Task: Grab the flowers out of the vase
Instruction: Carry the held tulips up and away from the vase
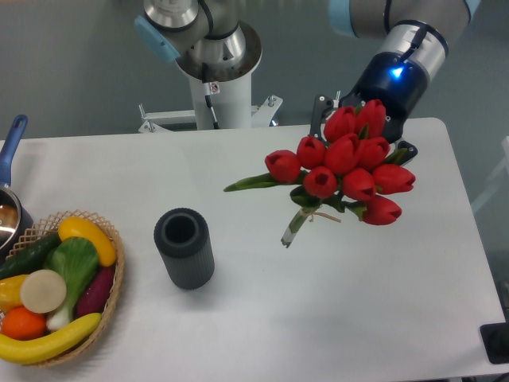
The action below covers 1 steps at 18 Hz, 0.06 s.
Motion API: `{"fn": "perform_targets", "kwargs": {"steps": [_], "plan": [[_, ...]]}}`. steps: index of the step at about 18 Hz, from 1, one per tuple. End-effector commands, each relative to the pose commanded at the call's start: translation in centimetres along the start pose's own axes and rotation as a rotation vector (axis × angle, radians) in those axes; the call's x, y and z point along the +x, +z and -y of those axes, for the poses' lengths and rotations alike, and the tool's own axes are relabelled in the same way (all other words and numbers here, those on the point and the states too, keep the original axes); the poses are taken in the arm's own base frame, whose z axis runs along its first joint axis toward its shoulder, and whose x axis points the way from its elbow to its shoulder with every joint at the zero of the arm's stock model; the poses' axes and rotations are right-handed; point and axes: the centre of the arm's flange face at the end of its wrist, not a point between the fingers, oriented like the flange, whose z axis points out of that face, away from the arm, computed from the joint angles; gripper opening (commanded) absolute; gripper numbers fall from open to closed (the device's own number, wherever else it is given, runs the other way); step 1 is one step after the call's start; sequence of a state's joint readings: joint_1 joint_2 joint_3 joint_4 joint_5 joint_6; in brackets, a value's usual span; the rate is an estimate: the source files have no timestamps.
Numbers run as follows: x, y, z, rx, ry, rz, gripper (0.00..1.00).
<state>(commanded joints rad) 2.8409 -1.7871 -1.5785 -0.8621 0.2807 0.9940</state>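
flowers [346, 171] pinched in gripper [362, 131], held well right of vase [184, 247] – bunch should be kept level, grip kept firm

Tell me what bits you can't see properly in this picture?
- The tool: its fingertips sit behind the flowers, so its grip is hidden.
- The pot: cut off by the left edge.
- The inside of the vase: too dark.
- The black thing: cut off at the right edge.

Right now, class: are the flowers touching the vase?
Apart. The fixed camera shows the flowers held up by the tool, with bare table between their stem ends and the vase.
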Motion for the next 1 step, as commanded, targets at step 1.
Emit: {"fn": "perform_targets", "kwargs": {"steps": [1], "plan": [[0.09, 0.17, 0.00, -0.001, -0.002, -0.004, 0.43]]}}
